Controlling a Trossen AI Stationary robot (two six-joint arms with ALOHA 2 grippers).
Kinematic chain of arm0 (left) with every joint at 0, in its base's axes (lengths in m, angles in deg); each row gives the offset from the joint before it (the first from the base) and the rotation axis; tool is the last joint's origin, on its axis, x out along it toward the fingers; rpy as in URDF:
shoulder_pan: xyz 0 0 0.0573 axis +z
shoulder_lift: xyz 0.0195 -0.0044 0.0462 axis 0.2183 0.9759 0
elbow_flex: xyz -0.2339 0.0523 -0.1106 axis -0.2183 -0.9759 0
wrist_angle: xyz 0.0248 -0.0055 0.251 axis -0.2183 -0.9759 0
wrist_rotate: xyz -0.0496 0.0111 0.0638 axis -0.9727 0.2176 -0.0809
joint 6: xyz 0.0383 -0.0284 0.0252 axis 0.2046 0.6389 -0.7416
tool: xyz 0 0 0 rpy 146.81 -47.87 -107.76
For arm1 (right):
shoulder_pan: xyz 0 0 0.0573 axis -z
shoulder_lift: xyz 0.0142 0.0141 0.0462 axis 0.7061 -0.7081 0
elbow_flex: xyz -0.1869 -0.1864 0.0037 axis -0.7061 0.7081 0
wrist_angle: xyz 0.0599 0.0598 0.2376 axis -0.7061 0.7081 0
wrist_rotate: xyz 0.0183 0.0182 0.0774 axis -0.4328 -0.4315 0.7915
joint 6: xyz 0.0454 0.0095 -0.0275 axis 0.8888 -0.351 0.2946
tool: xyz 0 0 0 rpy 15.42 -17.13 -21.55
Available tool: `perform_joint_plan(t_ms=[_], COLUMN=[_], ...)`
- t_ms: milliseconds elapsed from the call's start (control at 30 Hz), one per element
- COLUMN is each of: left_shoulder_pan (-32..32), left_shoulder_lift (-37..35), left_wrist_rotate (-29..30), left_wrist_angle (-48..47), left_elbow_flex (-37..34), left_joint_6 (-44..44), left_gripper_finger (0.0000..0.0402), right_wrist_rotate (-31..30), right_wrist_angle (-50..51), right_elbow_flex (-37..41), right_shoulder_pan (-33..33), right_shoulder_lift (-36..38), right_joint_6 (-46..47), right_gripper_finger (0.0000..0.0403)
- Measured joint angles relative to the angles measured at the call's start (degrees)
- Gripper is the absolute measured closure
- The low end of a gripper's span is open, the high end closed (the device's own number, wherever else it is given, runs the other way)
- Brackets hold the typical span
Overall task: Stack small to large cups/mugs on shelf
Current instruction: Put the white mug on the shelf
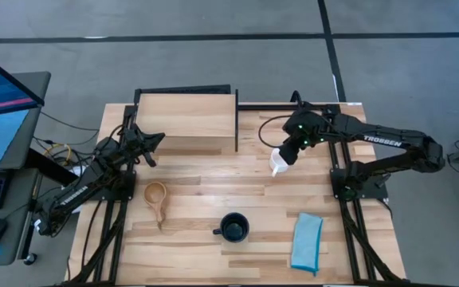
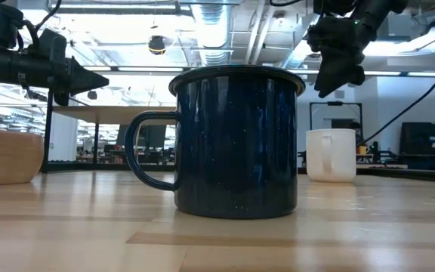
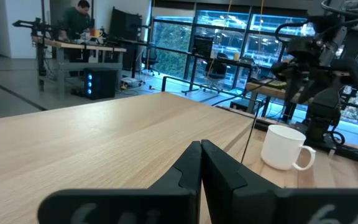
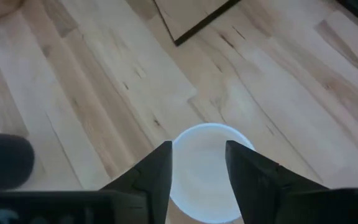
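The white mug [image 4: 205,169] stands upright directly beneath the right hand [image 4: 197,163], whose part-open fingers are still well above its rim; the left hand [image 3: 201,167], closed, waits over the shelf [image 1: 186,119].

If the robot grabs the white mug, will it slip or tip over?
The white mug looks smooth and glossy, so it may slip a bit between the right gripper fingers above it. It looks stiff, probably ceramic, so it could chip if dropped. It stands upright on a flat base, so it likely won't tip easily.

Glossy speckled enamel navy mug [image 2: 236,143], smooth white mug [image 3: 283,147], matt wooden cup [image 1: 157,195], cloth [image 1: 307,241], pale wood shelf [image 1: 186,119].
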Motion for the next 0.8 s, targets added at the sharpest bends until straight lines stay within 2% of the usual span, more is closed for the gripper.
perform_joint_plan(t_ms=[200, 667, 800], left_shoulder_pan=[0.0, 0.0, 0.0], left_shoulder_lift=[0.0, 0.0, 0.0], left_wrist_rotate=[0.9, 1.1, 1.1], left_wrist_angle=[-0.1, -0.1, 0.0], left_elbow_flex=[0.0, 0.0, 0.0], left_joint_6=[0.0, 0.9, 1.4], left_gripper_finger=[0.0401, 0.0401, 0.0401], right_wrist_rotate=[0.0, -0.5, -3.6], right_wrist_angle=[1.2, 5.4, 5.4], right_elbow_flex=[-0.1, 0.0, 0.0], right_shoulder_pan=[0.7, 3.0, 3.0], right_shoulder_lift=[-1.8, -12.4, -14.6], right_joint_6=[0.0, -4.5, -4.6], right_gripper_finger=[0.0238, 0.0255, 0.0263])
